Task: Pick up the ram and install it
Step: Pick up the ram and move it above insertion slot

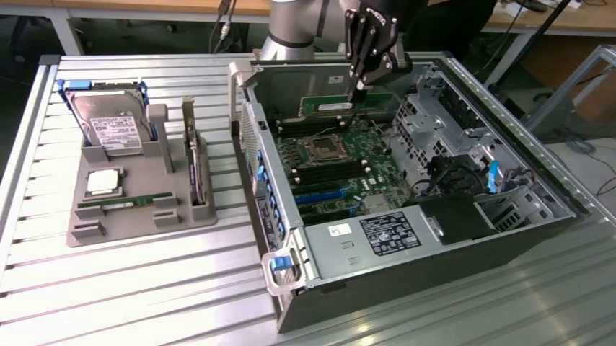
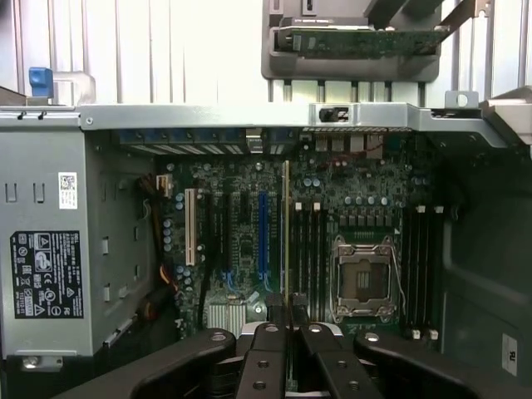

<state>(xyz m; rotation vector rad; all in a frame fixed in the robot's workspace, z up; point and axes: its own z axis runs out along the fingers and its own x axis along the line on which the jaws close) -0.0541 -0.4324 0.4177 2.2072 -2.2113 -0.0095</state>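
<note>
We've got the table [image 1: 115,288] across the whole exterior view, w/ the open case [image 1: 433,288] lying on its side over the centre and the exterior view's right. The grey tray [image 1: 115,223] sits at the exterior view's left, apart from the case. It holds the drive [image 1: 111,126] at its upper end and a second stick [image 1: 125,203] in a groove lower down. Inside the case the board [image 1: 337,180] faces up, w/ the socket [image 1: 322,149] near its middle and dark slots [image 1: 313,173] just beside it.

The gripper [image 1: 357,95] hangs at the upper centre of the frame, pinching the ram [image 1: 342,106] by its top edge. The ram's long side is roughly level; it's above the board, not seated. In the wrist view the ram [image 2: 287,224] shows edge-on between the fingers [image 2: 268,349], running alongside the slots [image 2: 307,249] next to the socket [image 2: 359,278].

Risks, as we judge them:
- The ram looks beside a slot, not clearly over one, so pressing down off-line could jam it on the slot wall or bend it.
- The grip is narrow and on one edge, so the ram could tilt or slip under load.
- We can't tell the notch orientation or the latch position; either one wrong would block seating.
- The open socket is close, so any sideways drift could damage it.
</note>
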